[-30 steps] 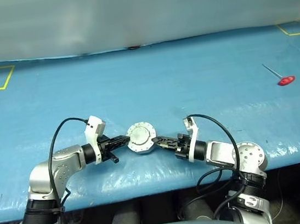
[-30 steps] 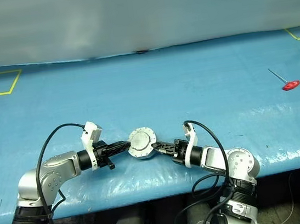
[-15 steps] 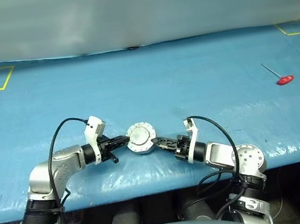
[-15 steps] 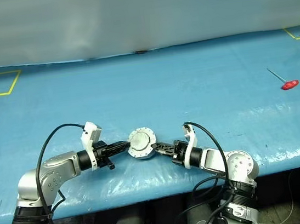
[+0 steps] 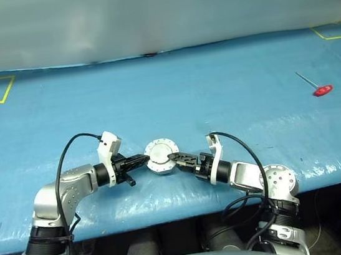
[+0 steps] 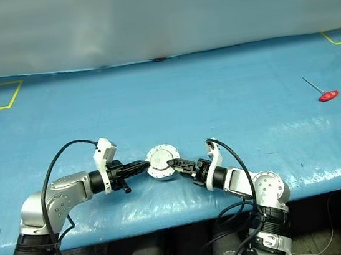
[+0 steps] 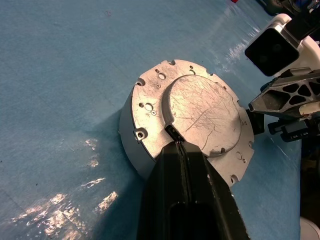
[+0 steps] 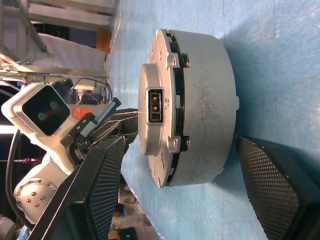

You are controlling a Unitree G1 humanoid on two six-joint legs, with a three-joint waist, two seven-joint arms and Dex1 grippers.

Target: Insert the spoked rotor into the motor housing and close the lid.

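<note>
Blue mat (image 5: 215, 84): lid (image 7: 202, 112) seated on motor housing (image 8: 205, 105); my closed left gripper (image 7: 172, 134) presses it, open right gripper (image 8: 190, 200) should straddle squarely.

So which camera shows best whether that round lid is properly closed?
The right wrist view: it sees the lid edge-on atop the motor housing, with a dark gap visible at the seam. The left wrist view shows the lid's scratched top face; the head views show a small grey disc.

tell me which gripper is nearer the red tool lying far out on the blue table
Right. The right gripper sits at the near-centre motor housing, on the side facing the red tool. The left gripper is at the housing's opposite side, farther away. Both are well short of the tool.
</note>
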